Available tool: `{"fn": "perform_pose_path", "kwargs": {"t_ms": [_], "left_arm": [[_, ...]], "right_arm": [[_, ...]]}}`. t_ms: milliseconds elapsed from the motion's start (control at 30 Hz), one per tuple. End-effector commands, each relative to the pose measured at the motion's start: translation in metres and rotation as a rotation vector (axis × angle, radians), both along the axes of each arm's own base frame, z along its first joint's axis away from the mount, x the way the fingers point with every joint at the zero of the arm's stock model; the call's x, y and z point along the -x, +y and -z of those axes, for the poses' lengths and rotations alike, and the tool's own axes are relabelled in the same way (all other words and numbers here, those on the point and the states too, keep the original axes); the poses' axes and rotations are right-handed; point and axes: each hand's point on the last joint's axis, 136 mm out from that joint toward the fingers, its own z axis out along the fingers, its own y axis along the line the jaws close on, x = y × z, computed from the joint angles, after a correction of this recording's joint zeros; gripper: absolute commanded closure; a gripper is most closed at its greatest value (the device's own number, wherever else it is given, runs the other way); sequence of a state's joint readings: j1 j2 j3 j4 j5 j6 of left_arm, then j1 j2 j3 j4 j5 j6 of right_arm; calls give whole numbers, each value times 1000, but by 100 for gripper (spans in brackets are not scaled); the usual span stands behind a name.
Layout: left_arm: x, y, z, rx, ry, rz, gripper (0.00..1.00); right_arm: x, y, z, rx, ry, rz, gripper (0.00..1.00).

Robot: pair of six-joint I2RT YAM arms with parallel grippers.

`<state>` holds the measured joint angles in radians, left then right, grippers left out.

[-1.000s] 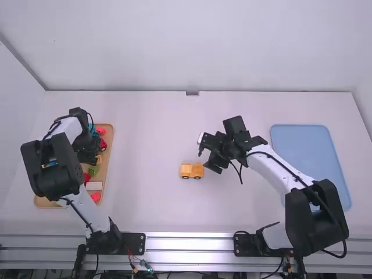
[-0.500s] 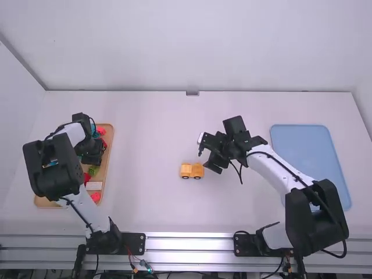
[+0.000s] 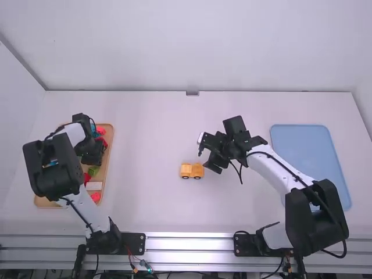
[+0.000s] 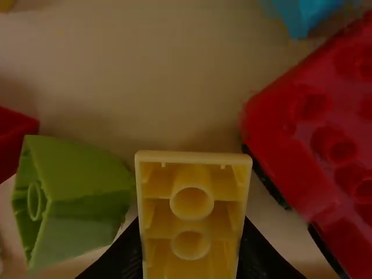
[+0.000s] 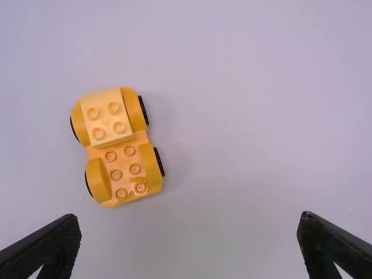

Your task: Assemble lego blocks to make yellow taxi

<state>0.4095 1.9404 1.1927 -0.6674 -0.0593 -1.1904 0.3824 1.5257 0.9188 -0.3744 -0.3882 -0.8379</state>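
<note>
Nearest, a metal rail point(image 3: 192, 244) crosses the view, with the left arm point(image 3: 104, 235) and the right arm point(image 3: 279, 232) standing on it and cables point(image 3: 139, 264) trailing between their bases. On the left lies a wooden tray point(image 3: 110, 148) of blocks, partly covered by the left arm. In its near part are a red piece point(image 3: 95, 197), a pale flat block point(image 3: 93, 186) and a green block point(image 3: 93, 171).

Farther up the tray, the left gripper point(image 3: 92, 156) grips a yellow block point(image 4: 190, 221) whose hollow underside faces its wrist camera; the green block sits just beside it. A big red piece with round studs point(image 4: 331, 133) and a blue piece point(image 4: 305, 11) lie near it.

Around the middle of the white table point(image 3: 157, 203) stands the yellow car point(image 3: 192, 170), on its wheels, a paler block on its left end. Just to its right, the right gripper point(image 3: 208, 155) has its fingers spread, holding nothing. On the right, a blue tray point(image 3: 308, 145) runs partly behind the right arm. The pale wall point(image 3: 192, 46) rises beyond.
</note>
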Motion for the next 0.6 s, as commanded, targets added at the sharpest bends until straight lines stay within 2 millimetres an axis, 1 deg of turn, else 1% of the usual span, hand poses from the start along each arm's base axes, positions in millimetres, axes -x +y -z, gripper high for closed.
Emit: {"fn": "perform_pose_path", "kwargs": {"t_ms": [0,33,100,133,200,267,300,367,400,433,467,500,567], "left_arm": [[-18,5,-19,0,-46,116,78],[-24,3,-27,4,-66,163,80],[-31,-1,-41,19,-106,203,82],[-33,-4,-51,26,-141,228,97],[-36,-7,-62,25,-184,267,98],[-40,-17,-81,14,-270,343,98],[-40,-19,-85,10,-287,357,98],[-42,-29,-99,-12,-364,427,98],[-44,-37,-109,-26,-423,494,96],[-49,-50,-119,-40,-500,596,96],[-51,-59,-125,-43,-548,649,96],[-54,-75,-135,-46,-629,751,94],[-55,-127,-162,-15,-877,973,94]], "right_arm": [[-3,10,-17,-51,-29,-21,2],[-2,14,-20,-77,-31,-34,2],[-2,21,-26,-124,-36,-59,1],[-1,27,-31,-160,-41,-79,1],[0,34,-38,-206,-48,-105,2],[1,45,-49,-278,-63,-149,2],[2,47,-51,-292,-64,-157,1],[2,55,-62,-362,-62,-168,1],[-1,59,-69,-400,-55,-147,2],[-6,61,-72,-427,-47,-124,2],[-9,63,-75,-445,-43,-105,1],[-15,65,-77,-469,-34,-75,1],[-25,75,-84,-566,24,-22,2]]}}
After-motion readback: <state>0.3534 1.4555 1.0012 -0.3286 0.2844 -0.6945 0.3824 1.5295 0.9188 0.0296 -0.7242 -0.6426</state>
